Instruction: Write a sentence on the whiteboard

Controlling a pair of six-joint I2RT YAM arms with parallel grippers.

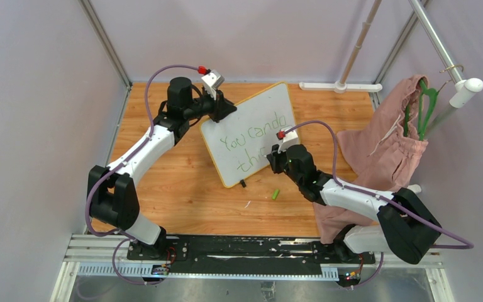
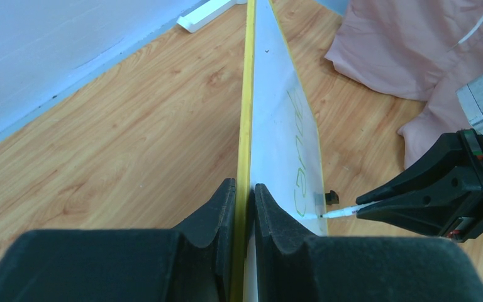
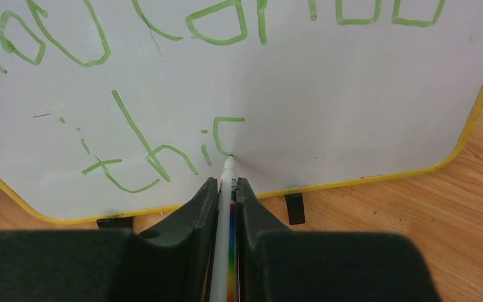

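We find the whiteboard (image 1: 251, 110) at the centre of the table (image 1: 182, 195), the left gripper (image 2: 244, 189) clamped on its 10 o'clock edge, and the top view hides what the right wrist view shows: the right gripper (image 3: 226, 182) pinching a marker (image 3: 229, 173), tip on the last stroke of the sentence (image 3: 229, 119).

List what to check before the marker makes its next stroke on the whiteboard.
1. Left hand clamped on the whiteboard edge: ok.
2. Right hand shut on the marker: ok.
3. Marker tip touching the board at the unfinished "s": ok.
4. Sentence complete: not ok; last letter half drawn.
5. Space above the yellow rim for the curve: ok.
6. Board's black feet seated on the table: cannot tell.
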